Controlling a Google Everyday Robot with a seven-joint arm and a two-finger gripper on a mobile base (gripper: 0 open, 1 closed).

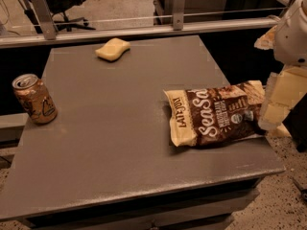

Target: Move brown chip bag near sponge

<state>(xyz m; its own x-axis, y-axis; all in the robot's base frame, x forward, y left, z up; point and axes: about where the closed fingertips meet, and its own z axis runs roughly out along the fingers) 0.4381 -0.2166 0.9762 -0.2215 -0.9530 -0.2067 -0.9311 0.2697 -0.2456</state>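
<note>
The robot's gripper [276, 104] hangs at the right edge of a grey table [120, 143], above the right end of the brown chip bag [216, 116]. Whether it is open, closed, or has hold of the bag cannot be told from this angle. The bag lies flat directly to the gripper's left as seen, its cream end pointing away from the gripper toward the table's middle and its long side close to the table's near right corner. The sponge [112, 49] sits well apart from the gripper, far up and to the left, just short of the table's far edge. A drink can [34, 99] stands upright farther left still, close to the table's left edge. Between the gripper and the sponge the tabletop runs bare past the bag, with a broad stretch of grey surface across the middle. Beyond the far edge a metal rail [144, 30] crosses the whole width behind the sponge.
</note>
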